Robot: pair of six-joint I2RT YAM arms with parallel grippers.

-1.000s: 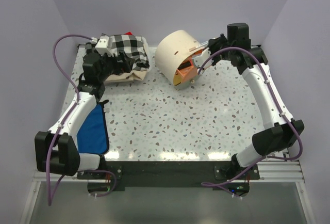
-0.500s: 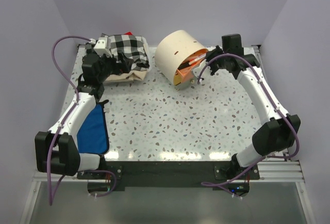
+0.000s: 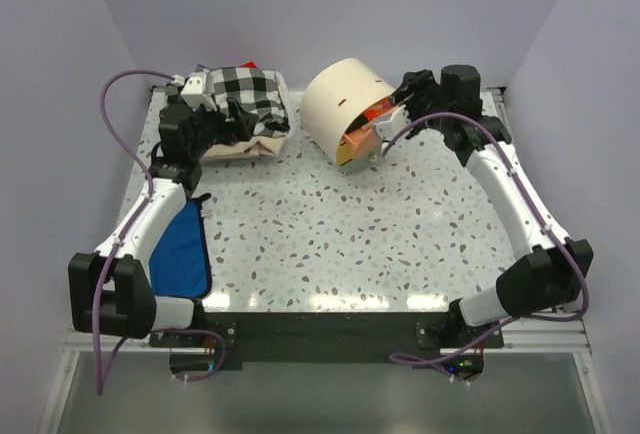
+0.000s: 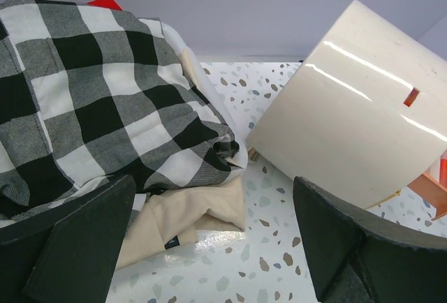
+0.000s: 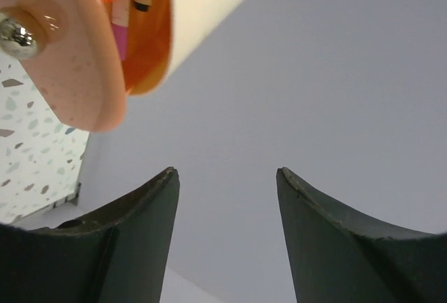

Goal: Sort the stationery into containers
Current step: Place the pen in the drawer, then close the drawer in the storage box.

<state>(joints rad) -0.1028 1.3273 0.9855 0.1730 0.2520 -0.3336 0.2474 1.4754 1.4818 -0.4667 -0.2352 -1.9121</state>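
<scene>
Right tool opened, now apart from drawer edge.

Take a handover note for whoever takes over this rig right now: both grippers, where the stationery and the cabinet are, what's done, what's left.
Left gripper: open, empty, by the checked cloth pile.
Right gripper: open, empty, near the pulled-out drawer of the cabinet.
Stationery: pens lie in that drawer; no other items show.
Done: those pens are sorted.
Left: probably push the drawer shut. Whether more items wait under the cloth cannot be told.
</scene>
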